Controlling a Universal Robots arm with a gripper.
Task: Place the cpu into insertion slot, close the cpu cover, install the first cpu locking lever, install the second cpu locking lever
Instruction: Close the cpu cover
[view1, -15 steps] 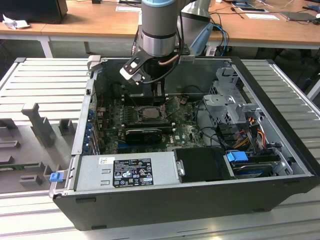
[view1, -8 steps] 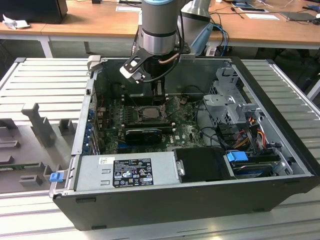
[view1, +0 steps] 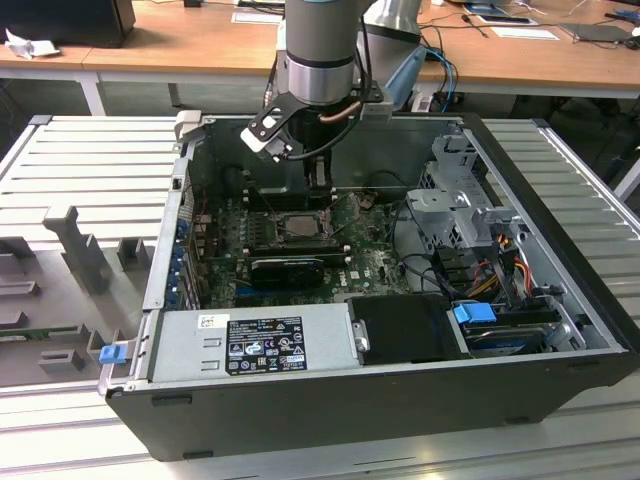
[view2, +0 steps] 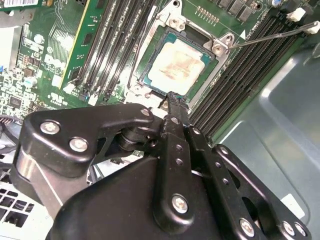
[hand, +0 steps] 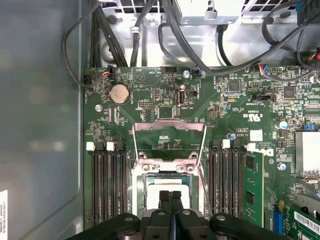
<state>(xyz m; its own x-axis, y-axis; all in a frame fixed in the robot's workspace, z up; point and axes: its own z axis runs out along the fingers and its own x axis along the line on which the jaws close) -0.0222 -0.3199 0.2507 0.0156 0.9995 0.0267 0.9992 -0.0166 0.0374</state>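
- The open computer case (view1: 330, 410) lies on its side, green circuit board (hand: 240, 105) facing up inside.
- The arm is in over the board, and the gripper (view2: 172, 100) hovers right at the socket's edge, fingers pressed together with nothing between them.
- The cpu cover (hand: 169, 124) is swung up and back on its hinge, board visible through its window.
- The insertion slot (view2: 206, 77) lies uncovered.
- The cpu (view2: 179, 65) sits flat in that slot, silvery face up.
- A thin locking lever (view2: 270, 36) angles away from the socket corner, unlatched.
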